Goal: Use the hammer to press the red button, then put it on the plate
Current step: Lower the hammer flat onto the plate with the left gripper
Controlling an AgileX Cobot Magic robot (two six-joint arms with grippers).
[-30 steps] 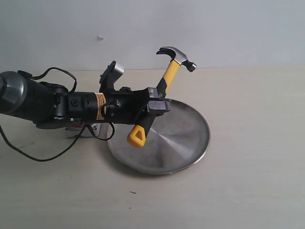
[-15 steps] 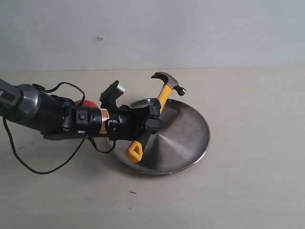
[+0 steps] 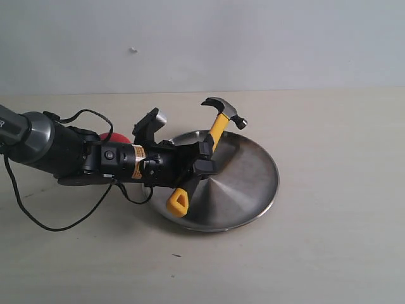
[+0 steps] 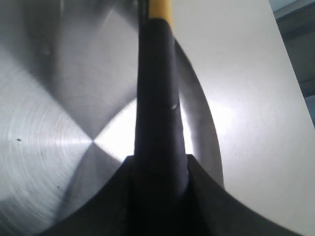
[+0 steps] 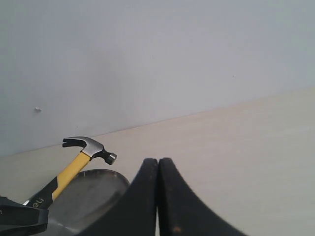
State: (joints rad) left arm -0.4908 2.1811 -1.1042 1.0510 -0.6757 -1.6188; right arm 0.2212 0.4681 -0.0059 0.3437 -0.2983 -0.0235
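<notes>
My left gripper is shut on the black grip of the hammer and holds it tilted above the silver plate. Its dark head points up and back over the plate's far rim, and its yellow looped end hangs low near the plate's left edge. The left wrist view shows the hammer handle clamped between the jaws with the plate right below. A sliver of the red button shows behind the left arm. My right gripper is shut on nothing; its view shows the hammer and the plate.
The left arm with its black cables lies low across the left of the table. A pale wall closes off the table's far edge.
The left arm dropped and drew back to the left with the hammer, lowering it toward the plate, which uncovered the red button. Over the last half second almost nothing moved.
</notes>
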